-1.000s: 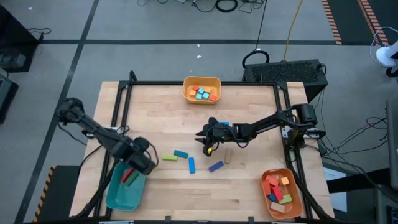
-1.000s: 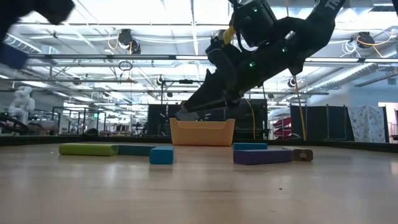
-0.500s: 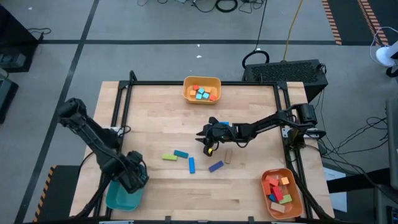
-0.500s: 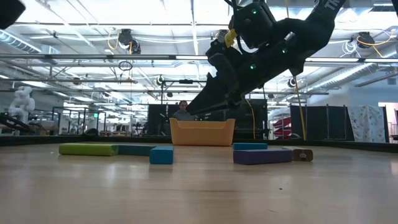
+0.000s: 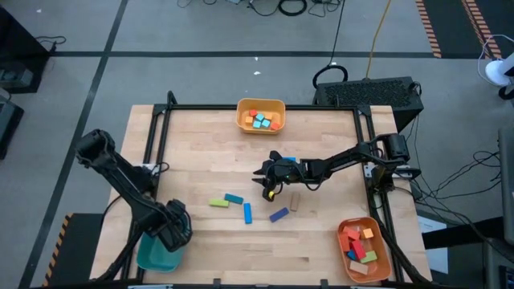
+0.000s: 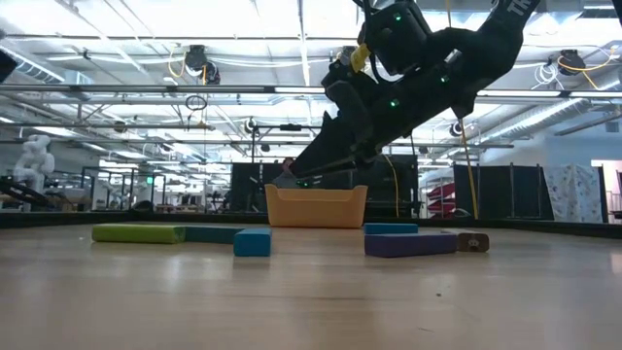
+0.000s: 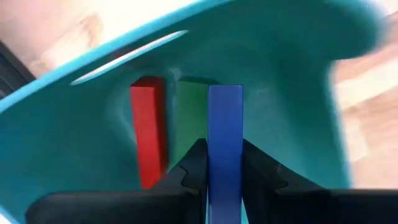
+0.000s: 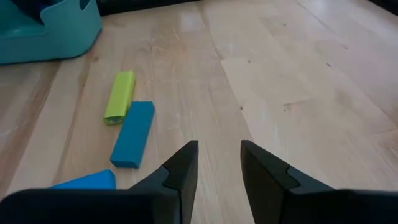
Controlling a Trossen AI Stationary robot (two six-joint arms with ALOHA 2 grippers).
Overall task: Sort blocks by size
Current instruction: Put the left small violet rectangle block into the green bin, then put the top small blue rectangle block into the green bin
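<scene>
While my left tool (image 7: pixel 224 180) clamps the long blue wooden bar (image 7: pixel 224 143) over the teal plastic tray (image 7: pixel 298 81), its axis parallel to the red bar (image 7: pixel 147 130) and green bar (image 7: pixel 189 118) below, my right tool (image 8: pixel 217 168) waits mid-counter, parted and empty.

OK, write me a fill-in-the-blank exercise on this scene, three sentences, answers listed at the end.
1. The left gripper is shut on a long ____ bar over the teal tray.
2. Already lying in that tray are a green bar and a ____ one.
3. The small cubes sit in the ____ tray at the table's far edge, beyond the empty right gripper.

Missing words: blue; red; yellow
</scene>
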